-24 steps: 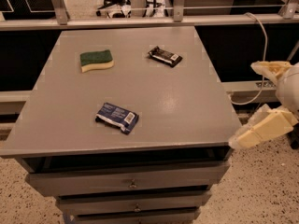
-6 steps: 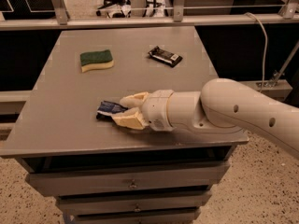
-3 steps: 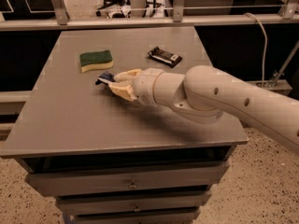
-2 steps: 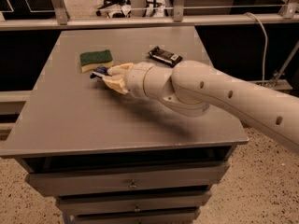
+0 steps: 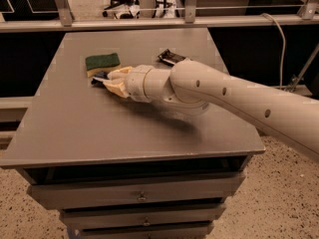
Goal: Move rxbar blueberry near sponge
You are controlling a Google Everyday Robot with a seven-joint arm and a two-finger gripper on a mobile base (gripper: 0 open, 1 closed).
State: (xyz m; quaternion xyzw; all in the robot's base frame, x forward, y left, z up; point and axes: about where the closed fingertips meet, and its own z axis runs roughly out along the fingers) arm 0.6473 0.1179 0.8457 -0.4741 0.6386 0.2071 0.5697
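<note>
The sponge (image 5: 102, 63), dark green on top with a pale yellow layer, lies at the back left of the grey table (image 5: 99, 128). My gripper (image 5: 110, 80) sits just in front of and to the right of it, opening around the rxbar blueberry (image 5: 99, 76). Only the bar's blue end sticks out from the cream fingers (image 5: 115, 87), right next to the sponge's front edge. The rest of the bar is hidden by the fingers. My arm reaches in from the right across the table.
A black-wrapped bar (image 5: 171, 58) lies at the back of the table, behind my arm. Drawers (image 5: 142, 197) sit under the table top. A rail (image 5: 149, 22) and a cable (image 5: 279, 39) run behind the table.
My gripper took hold of the blue bar at the table's front middle and carried it back and left, up to the sponge. The sponge and black bar have not moved.
</note>
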